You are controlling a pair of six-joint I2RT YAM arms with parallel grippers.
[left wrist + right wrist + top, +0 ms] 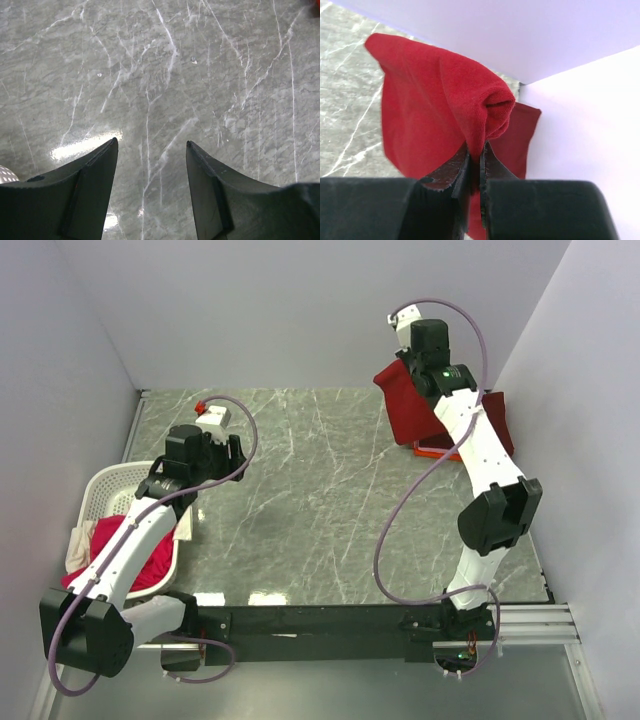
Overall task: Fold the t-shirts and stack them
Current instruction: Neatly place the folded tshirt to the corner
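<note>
My right gripper (408, 375) is shut on a fold of the dark red t-shirt (430, 110) and holds it up at the far right corner, the cloth bunched between the jaws (476, 150). The rest of the red shirt (400, 405) hangs and lies on the table under the arm. An orange shirt edge (438, 452) shows beneath it. My left gripper (150, 145) is open and empty above bare marble, near the basket. A magenta-pink shirt (150, 555) and a cream shirt (78, 545) lie in the white basket (105, 485).
The white lattice basket stands at the left edge of the grey marble table (300, 500). Lilac walls close the left, back and right sides. A small red-and-white part (208, 412) sits on the left wrist.
</note>
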